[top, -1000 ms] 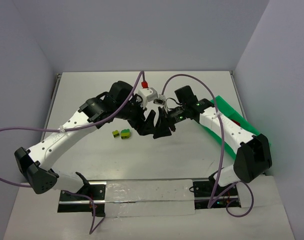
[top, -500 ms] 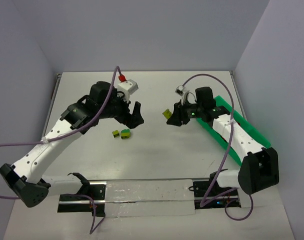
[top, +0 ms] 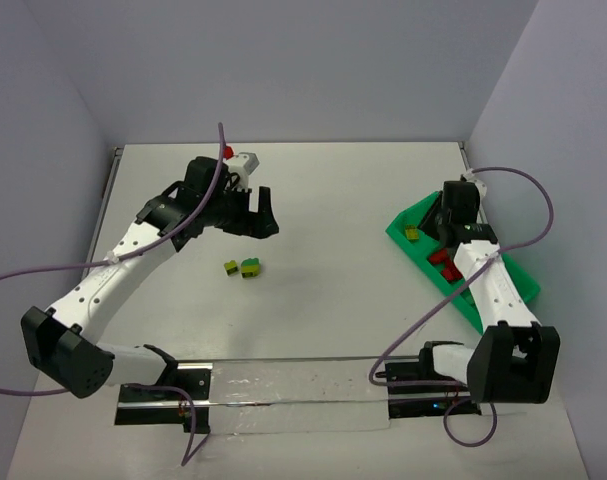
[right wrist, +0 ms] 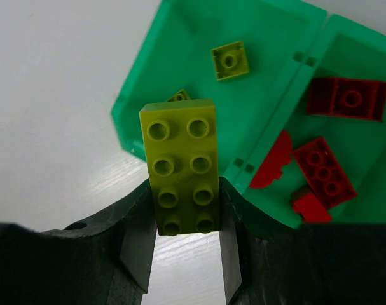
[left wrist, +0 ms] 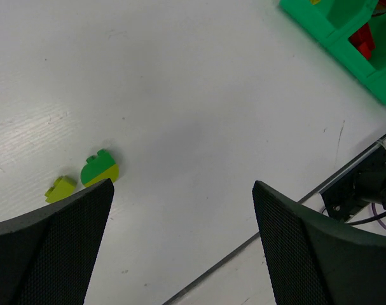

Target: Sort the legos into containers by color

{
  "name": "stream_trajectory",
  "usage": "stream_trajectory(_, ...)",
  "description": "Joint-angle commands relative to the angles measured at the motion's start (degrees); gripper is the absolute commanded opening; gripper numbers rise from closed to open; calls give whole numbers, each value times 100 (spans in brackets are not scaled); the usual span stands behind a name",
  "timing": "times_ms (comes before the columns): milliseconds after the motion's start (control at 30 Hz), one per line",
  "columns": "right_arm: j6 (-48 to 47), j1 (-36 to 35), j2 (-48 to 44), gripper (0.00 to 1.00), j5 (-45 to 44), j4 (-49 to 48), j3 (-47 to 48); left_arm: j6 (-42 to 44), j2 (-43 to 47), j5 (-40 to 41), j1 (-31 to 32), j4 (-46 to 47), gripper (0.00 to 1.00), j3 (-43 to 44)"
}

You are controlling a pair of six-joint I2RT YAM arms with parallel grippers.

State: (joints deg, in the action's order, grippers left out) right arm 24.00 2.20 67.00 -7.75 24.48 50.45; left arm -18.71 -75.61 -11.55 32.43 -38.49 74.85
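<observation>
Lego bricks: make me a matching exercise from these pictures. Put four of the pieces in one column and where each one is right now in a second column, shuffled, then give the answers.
Column one
1. long yellow-green brick
2. small square yellow-green brick
3. red bricks
4. rounded dark green and yellow-green piece

Column two
A. lying on the table
B. clamped in the right gripper
C. in the end compartment of the tray
D. in the tray compartment past the dividing wall

Pairs: 1-B, 2-C, 3-D, 4-A
</observation>
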Motion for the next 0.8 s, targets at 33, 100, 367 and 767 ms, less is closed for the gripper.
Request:
stream_trajectory(33,615,202,773,2,-1125,277,732,-397,-311,261,-44,64,98,147)
stream_trajectory(100,624,219,974,9,-1212,224,845,-451,-376,276,-51,35,99,142)
stream_trajectory(367,476,290,1696,58,-1022,-4,1354,-502,-446,305,-53,-20,99,142)
stream_trajectory(767,195,-78,1064,82,-422,-200,1363,-818,-628,825,-53,-210,99,-18)
